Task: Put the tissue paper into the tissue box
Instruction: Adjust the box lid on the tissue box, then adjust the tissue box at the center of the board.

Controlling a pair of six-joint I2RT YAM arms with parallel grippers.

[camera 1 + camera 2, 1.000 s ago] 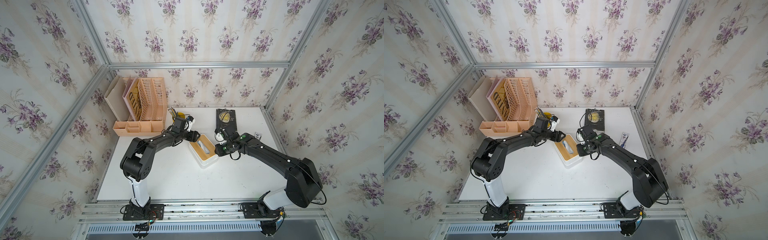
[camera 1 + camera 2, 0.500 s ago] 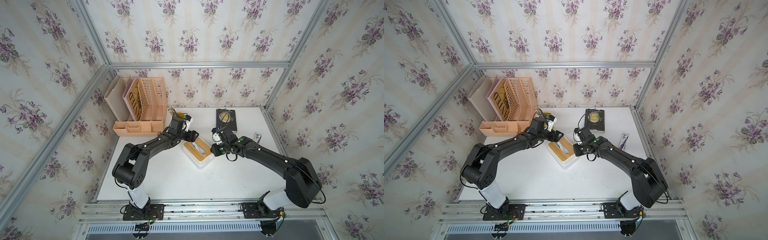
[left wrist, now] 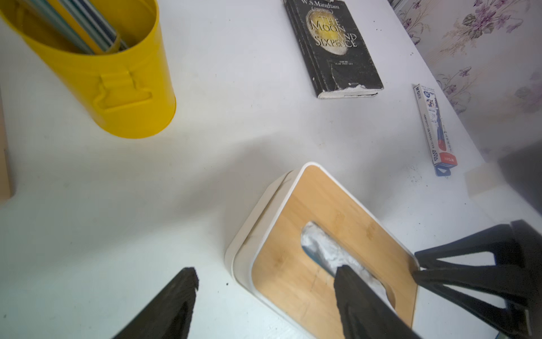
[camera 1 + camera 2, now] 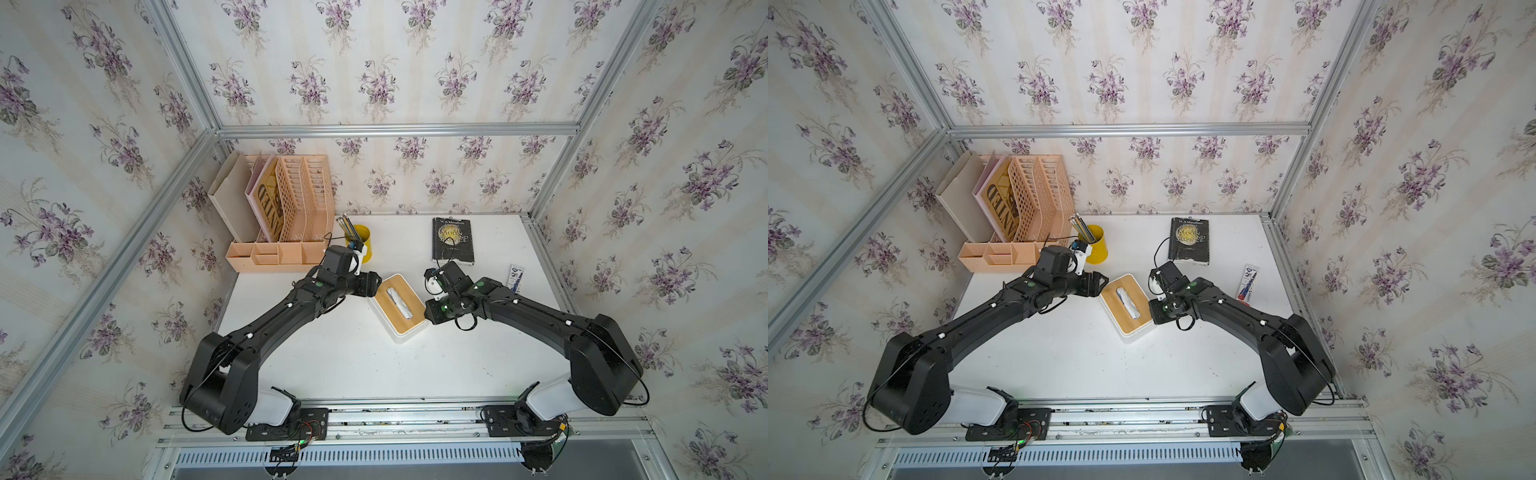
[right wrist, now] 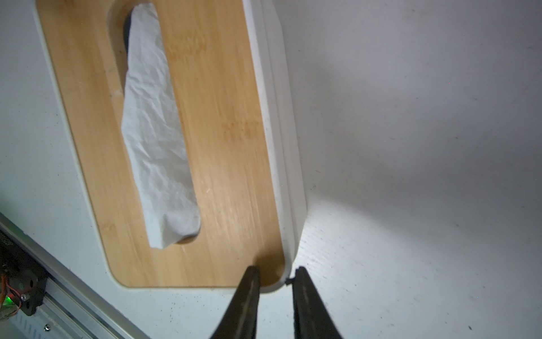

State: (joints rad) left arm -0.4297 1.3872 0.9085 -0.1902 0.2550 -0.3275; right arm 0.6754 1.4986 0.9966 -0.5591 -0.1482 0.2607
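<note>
The tissue box stands mid-table, a white tub with its bamboo lid on. Of the tissue paper only crumpled white tissue shows through the lid's slot, with a sliver of blue pack beside it. My left gripper is open at the box's far left end, one finger over the lid, one over the table. My right gripper has its jaws a little apart at the lid's near right corner.
A yellow pencil cup stands behind the left gripper, next to a peach file organiser. A black book lies at the back. A slim printed carton lies by the right edge.
The box has slid and turned slightly to the left. My left gripper has risen at its far end. The right gripper has stayed by the near right corner.
</note>
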